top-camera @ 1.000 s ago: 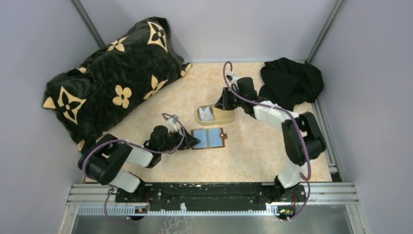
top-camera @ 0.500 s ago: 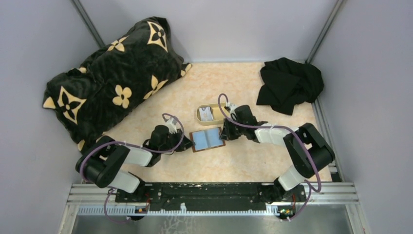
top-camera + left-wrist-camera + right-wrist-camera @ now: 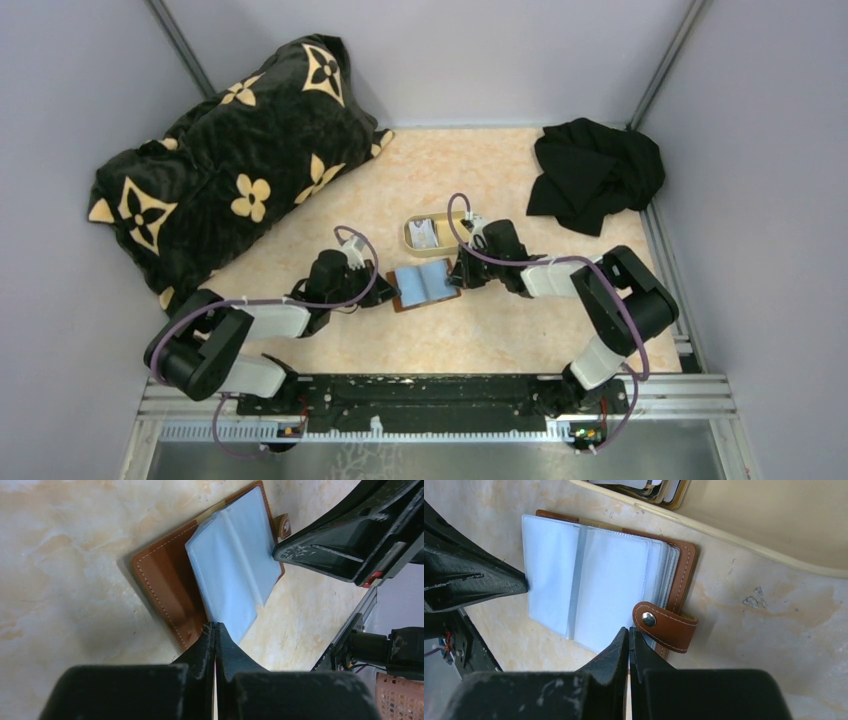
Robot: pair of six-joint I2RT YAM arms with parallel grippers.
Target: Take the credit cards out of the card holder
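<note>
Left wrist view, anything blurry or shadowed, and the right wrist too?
Left wrist: card holder sharp, soft shadow on the table beside its brown cover, left gripper near and dark. Right wrist: stitching crisp, right gripper slightly blurred, no strong glare.

My left hand (image 3: pixel 215 630) and right hand (image 3: pixel 629 635) are black. The card holder (image 3: pixel 589 580) is brown with pale stitching, pale blue-grey inside. The worktop (image 3: pixel 65 555) is peach marble.

the card holder (image 3: pixel 425 283) lies on the surface (image 3: pixel 520 330), the tray (image 3: pixel 408 236) just behind it. credit cards (image 3: pixel 426 235) lie in the tray.
</note>
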